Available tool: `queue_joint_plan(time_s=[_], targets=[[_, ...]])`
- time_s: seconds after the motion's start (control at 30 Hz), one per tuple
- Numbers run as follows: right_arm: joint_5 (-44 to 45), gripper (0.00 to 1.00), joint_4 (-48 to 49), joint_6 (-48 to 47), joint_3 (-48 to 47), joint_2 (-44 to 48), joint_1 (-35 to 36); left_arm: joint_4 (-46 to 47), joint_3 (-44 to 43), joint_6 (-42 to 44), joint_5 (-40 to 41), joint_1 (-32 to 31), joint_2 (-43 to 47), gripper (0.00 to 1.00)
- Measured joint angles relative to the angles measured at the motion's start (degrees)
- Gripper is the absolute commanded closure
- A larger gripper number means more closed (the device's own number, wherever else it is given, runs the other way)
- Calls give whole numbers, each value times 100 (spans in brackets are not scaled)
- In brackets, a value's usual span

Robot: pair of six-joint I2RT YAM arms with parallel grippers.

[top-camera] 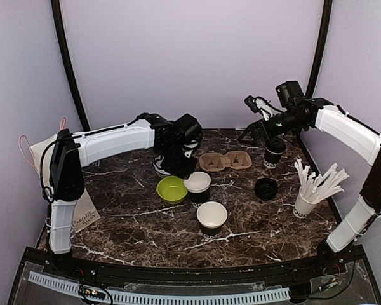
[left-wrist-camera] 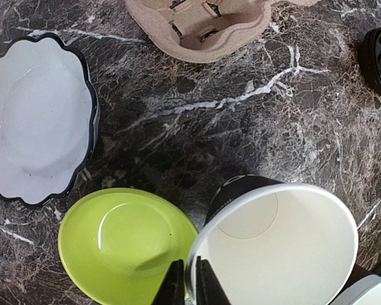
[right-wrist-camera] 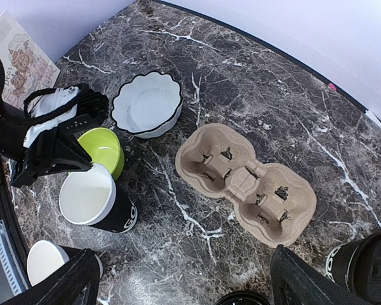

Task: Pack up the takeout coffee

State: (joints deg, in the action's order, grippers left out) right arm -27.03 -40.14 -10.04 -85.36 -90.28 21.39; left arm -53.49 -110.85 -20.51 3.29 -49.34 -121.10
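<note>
The takeout coffee (top-camera: pixel 274 152), a black cup with a black lid, stands at the back right and shows at the bottom right corner of the right wrist view (right-wrist-camera: pixel 367 267). Beside it lies the brown two-hole cup carrier (top-camera: pixel 225 161) (right-wrist-camera: pixel 247 181) (left-wrist-camera: pixel 203 25). My right gripper (top-camera: pixel 257 121) (right-wrist-camera: pixel 185 254) hangs open above the table between carrier and coffee, with nothing between its fingers. My left gripper (left-wrist-camera: pixel 189 287) (top-camera: pixel 185 166) is shut on the white rim of a lidless black cup (left-wrist-camera: pixel 279 248) (top-camera: pixel 197 183) (right-wrist-camera: pixel 92 198), one finger inside and one outside.
A green bowl (top-camera: pixel 171 189) (left-wrist-camera: pixel 124 244) touches the held cup's left side. A white scalloped bowl (left-wrist-camera: pixel 38 117) (right-wrist-camera: pixel 146 105) sits behind it. A second lidless cup (top-camera: pixel 212 217), a loose black lid (top-camera: pixel 266 188) and a white cup of sticks (top-camera: pixel 305 203) stand nearer the front right.
</note>
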Motion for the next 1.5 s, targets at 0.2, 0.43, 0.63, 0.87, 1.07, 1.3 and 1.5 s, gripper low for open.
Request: queue_joint_plan(time_s=[0.2,0.43,0.63,0.87,1.07,1.3,1.5], targets=[[13,5,-2,-24,48,0,0,63,0,48,-173,28,-17,100],[42,5,0,-46,92,37,0,37,-144,133,-245,33,-33,100],[144,5,-15,-66,129,188,0,-131,-887,297,-197,101,-66,100],[245,5,24,-146,273,361,0,-361,-1926,472,-59,807,-63,100],[247,7,17,-284,328,385,0,-411,-2037,586,216,1716,-61,100],[315,10,-103,-693,328,450,48,-293,-1816,592,367,2555,-61,100],[776,12,-442,-1333,555,634,549,-149,-1576,599,474,2940,-114,100]])
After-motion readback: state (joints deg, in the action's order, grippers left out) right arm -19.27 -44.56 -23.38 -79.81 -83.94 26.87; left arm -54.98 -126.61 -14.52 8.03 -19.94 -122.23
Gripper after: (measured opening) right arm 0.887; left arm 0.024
